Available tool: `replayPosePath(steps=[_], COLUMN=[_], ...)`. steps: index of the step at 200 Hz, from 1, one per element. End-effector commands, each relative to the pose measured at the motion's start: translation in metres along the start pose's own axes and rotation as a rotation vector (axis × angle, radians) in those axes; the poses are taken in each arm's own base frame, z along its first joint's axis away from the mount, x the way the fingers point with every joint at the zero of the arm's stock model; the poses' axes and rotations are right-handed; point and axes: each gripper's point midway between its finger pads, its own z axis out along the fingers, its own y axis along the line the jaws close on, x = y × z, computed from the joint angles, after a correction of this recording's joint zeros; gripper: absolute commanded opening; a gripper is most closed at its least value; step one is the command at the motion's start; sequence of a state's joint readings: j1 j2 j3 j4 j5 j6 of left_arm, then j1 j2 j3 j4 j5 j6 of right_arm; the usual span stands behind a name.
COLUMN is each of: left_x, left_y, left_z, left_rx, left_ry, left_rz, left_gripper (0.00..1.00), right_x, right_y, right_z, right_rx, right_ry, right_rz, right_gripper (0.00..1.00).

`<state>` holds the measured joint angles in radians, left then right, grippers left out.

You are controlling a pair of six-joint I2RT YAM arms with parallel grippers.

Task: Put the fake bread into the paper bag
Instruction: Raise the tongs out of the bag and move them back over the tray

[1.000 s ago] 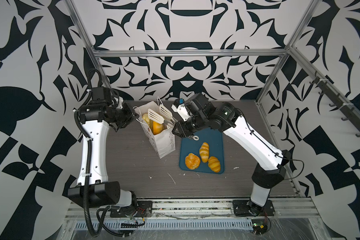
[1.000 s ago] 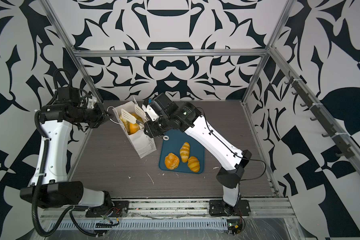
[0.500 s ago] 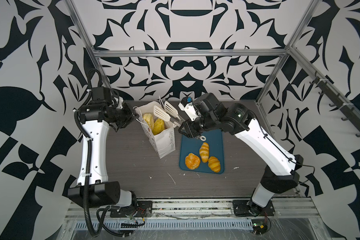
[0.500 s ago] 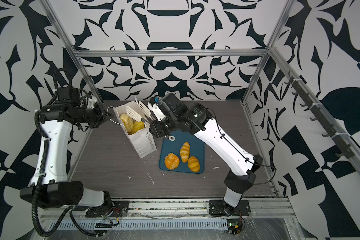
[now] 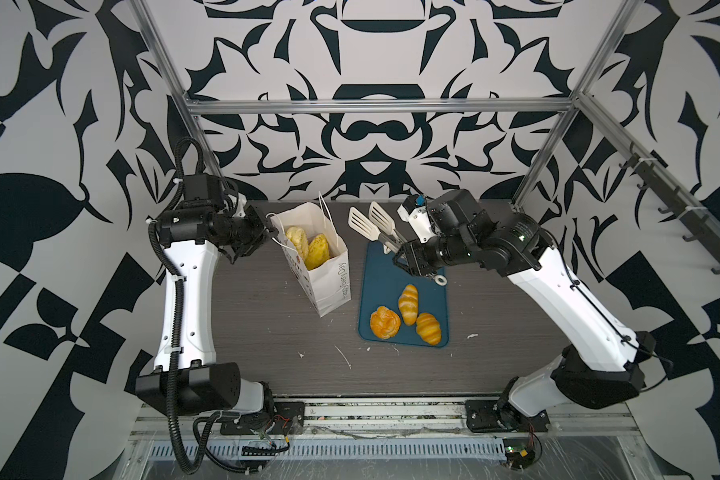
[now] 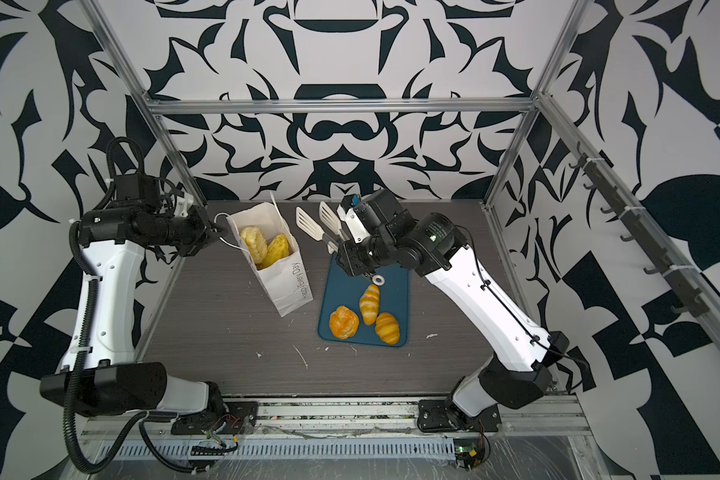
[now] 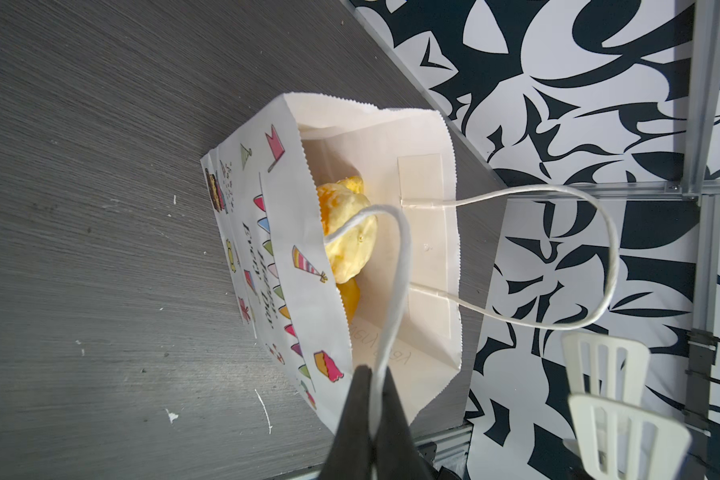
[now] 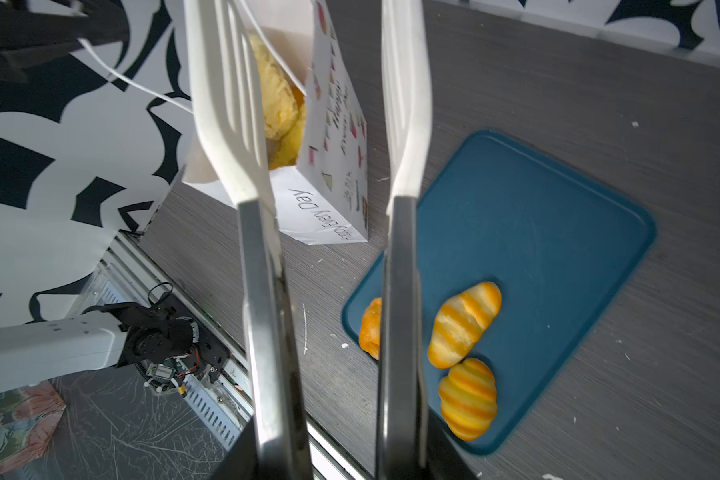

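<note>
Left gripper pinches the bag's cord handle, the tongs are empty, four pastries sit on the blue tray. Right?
Three, not four: a top view shows a round bun and two croissants on the blue tray. The left gripper does pinch the cord handle, and the tongs are empty.

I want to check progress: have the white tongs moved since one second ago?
Yes. The tongs moved right: earlier over the open bag, now clear of it, nearer the blue tray.

Bag [image 5: 327,276] L of tray [image 5: 381,282] w/ bread [image 5: 408,303].
</note>
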<state>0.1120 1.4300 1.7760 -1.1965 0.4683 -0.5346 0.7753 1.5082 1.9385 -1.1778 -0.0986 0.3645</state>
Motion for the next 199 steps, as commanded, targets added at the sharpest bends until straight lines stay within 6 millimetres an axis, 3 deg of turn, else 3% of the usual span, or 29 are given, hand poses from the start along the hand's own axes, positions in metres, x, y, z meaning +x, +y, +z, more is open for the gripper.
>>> replayPosePath(steps=[1, 49, 199], left_x=[0.006, 0.007, 0.012], left_y=[0.002, 0.003, 0.005], left_z=[-0.002, -0.002, -0.002], left_rx=[-0.001, -0.001, -0.003], left_ry=[0.017, 0.020, 0.023], left_rz=[-0.021, -0.022, -0.025], left_gripper=[0.00, 0.00, 0.00], right_x=[0.001, 0.029, 0.102], right_y=[-0.012, -0.039, -0.053], right_z=[-0.010, 0.001, 0.023], right_rx=[-0.006, 0.047, 0.050], right_ry=[-0.032, 0.040, 0.228], right_rz=[0.060, 0.127, 0.193], right_gripper=[0.44, 0.44, 0.44])
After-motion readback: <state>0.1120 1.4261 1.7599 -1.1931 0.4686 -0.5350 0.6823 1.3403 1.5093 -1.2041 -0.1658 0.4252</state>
